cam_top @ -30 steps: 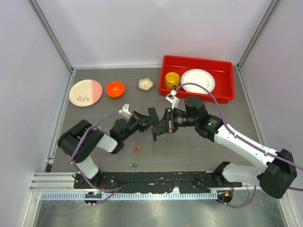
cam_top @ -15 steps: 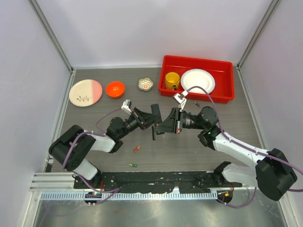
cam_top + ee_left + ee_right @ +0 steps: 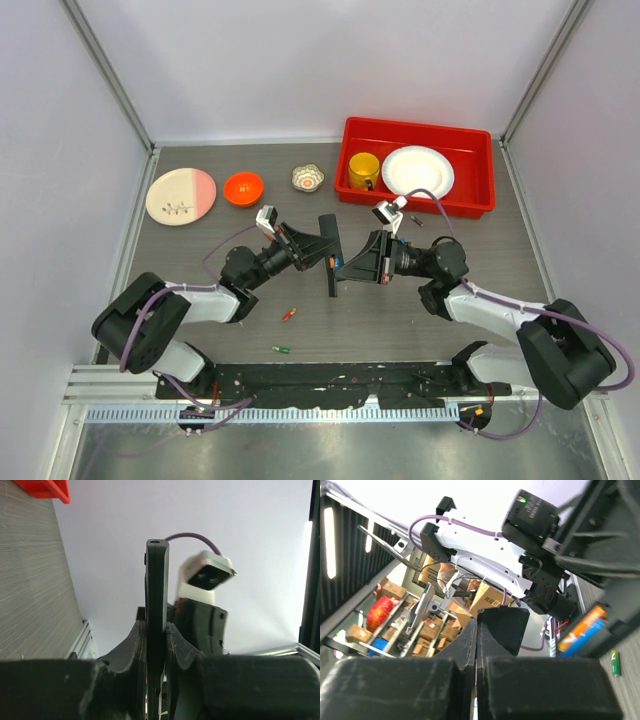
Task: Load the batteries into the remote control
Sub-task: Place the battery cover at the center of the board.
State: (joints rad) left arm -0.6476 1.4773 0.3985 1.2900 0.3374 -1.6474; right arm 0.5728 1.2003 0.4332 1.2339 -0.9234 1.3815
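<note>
My left gripper (image 3: pixel 312 250) is shut on the remote control (image 3: pixel 329 256), a slim black bar held above the middle of the table. In the left wrist view the remote control (image 3: pixel 156 590) stands edge-on between the two fingers (image 3: pixel 134 645). Just to its right, my right gripper (image 3: pixel 372 262) is shut on a small flat black piece (image 3: pixel 353 266). That piece (image 3: pixel 506 622) sticks out past the closed fingertips in the right wrist view. An orange and a blue battery (image 3: pixel 582 629) lie in the remote's body. A red battery (image 3: pixel 288 314) and a green battery (image 3: pixel 281 349) lie on the table.
A red bin (image 3: pixel 480 150) at the back right holds a yellow cup (image 3: pixel 363 168) and a white plate (image 3: pixel 418 170). An orange bowl (image 3: pixel 243 187), a pink and white plate (image 3: pixel 181 195) and a small patterned cup (image 3: pixel 308 178) stand along the back.
Both wrists have swung; the remote now stands as a thin bar seen from above, and the right gripper with its black piece has moved right and slightly back. Both grips are unchanged.
</note>
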